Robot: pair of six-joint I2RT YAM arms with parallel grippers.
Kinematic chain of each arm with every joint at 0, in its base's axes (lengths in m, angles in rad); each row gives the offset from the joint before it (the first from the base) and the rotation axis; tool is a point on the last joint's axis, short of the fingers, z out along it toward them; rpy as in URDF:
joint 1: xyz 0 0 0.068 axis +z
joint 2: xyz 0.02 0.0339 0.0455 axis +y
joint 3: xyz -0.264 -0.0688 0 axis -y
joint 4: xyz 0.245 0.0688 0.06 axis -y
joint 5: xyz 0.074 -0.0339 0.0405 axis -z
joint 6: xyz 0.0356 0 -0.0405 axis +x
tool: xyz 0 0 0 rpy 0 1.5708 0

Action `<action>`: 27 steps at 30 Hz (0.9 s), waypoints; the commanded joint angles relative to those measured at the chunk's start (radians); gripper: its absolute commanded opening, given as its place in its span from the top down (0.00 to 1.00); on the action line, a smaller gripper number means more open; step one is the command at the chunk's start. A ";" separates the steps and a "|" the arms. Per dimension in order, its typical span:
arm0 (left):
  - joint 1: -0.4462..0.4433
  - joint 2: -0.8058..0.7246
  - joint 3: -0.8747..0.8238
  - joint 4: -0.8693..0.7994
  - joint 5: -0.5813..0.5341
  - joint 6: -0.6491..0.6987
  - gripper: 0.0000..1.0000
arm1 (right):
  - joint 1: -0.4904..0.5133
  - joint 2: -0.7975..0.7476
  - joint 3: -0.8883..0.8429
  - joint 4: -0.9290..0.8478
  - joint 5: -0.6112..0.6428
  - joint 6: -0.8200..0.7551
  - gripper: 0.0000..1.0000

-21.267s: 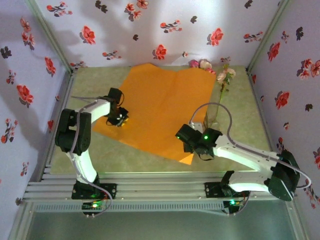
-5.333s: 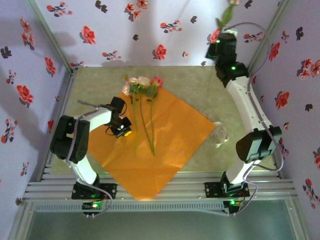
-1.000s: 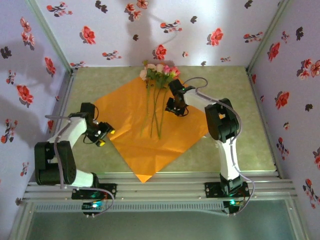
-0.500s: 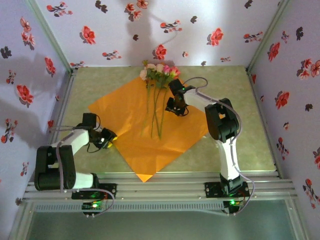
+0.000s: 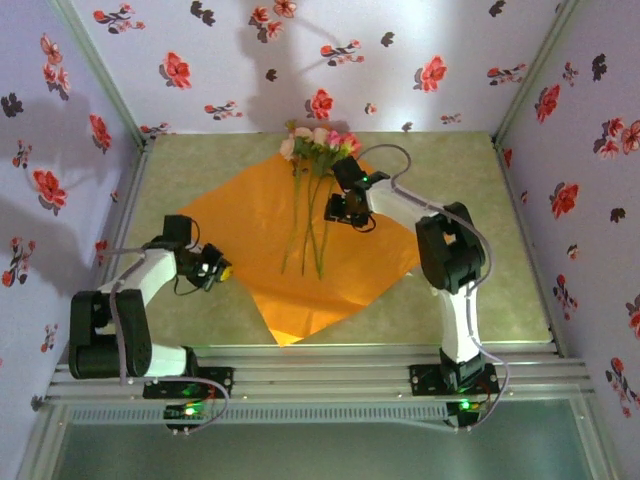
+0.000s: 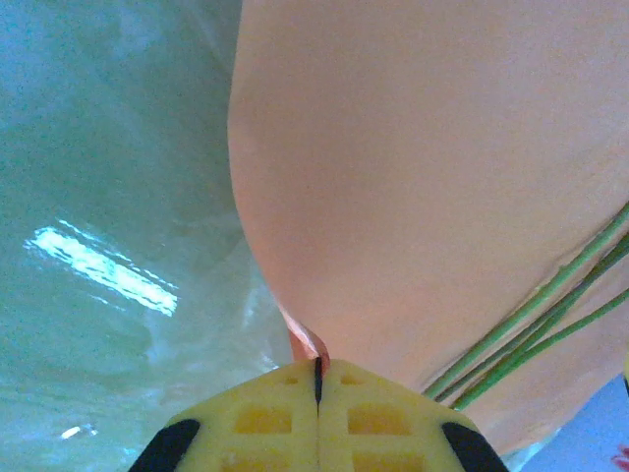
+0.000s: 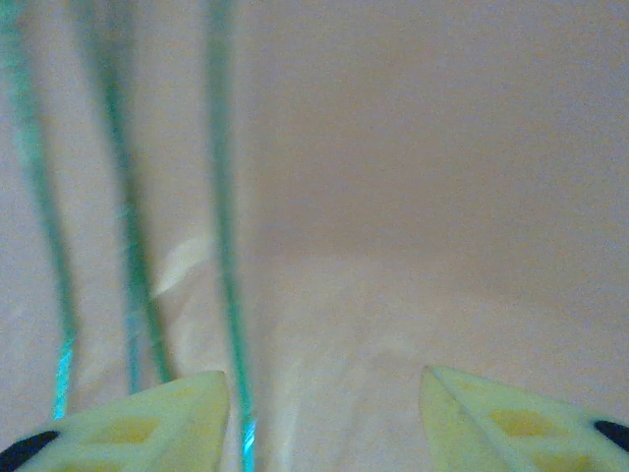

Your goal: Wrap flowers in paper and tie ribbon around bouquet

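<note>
My left gripper (image 5: 212, 271) sits low at the left of the table (image 5: 480, 250). Its yellow fingers (image 6: 256, 418) are pressed flat together on a thin pinch of the paper (image 5: 250, 225). In my left wrist view the orange edge curls up from the table into that seam, with the sheet spreading away beyond it.

The paper lies as a diamond across the middle of the table. The flowers (image 5: 318, 165) rest on it, the blooms (image 5: 320, 142) at the far corner next to the wall. The stems (image 5: 305, 235) run toward me down the middle of the sheet.

Just right of the stems, my right gripper (image 5: 350, 212) hovers low over the paper. Its fingers (image 7: 147, 423) stand apart with nothing clamped between them. In my right wrist view one green stem runs close along the inner edge of one finger, with three more stems off to that side.
</note>
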 commanded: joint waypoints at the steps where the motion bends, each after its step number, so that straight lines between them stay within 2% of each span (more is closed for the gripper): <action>1: -0.006 0.036 0.062 -0.128 0.017 -0.085 1.00 | 0.073 -0.132 -0.044 0.111 -0.027 -0.262 0.42; 5: -0.006 0.101 0.123 -0.194 0.018 -0.165 1.00 | 0.104 -0.157 -0.068 0.151 -0.139 -0.365 0.42; 10: -0.006 0.210 0.177 -0.265 0.015 -0.255 1.00 | 0.110 -0.192 -0.147 0.315 -0.259 -0.378 0.41; 13: -0.005 0.256 0.203 -0.286 0.009 -0.318 1.00 | 0.119 -0.191 -0.157 0.349 -0.291 -0.397 0.41; 17: -0.004 0.309 0.255 -0.314 0.007 -0.367 1.00 | 0.119 -0.201 -0.180 0.387 -0.397 -0.395 0.39; 22: -0.004 0.349 0.304 -0.351 -0.014 -0.351 1.00 | 0.117 -0.342 -0.396 0.603 -0.455 -0.426 0.35; 27: -0.004 0.358 0.292 -0.339 -0.017 -0.361 1.00 | 0.104 -0.480 -0.565 0.667 -0.514 -0.506 0.25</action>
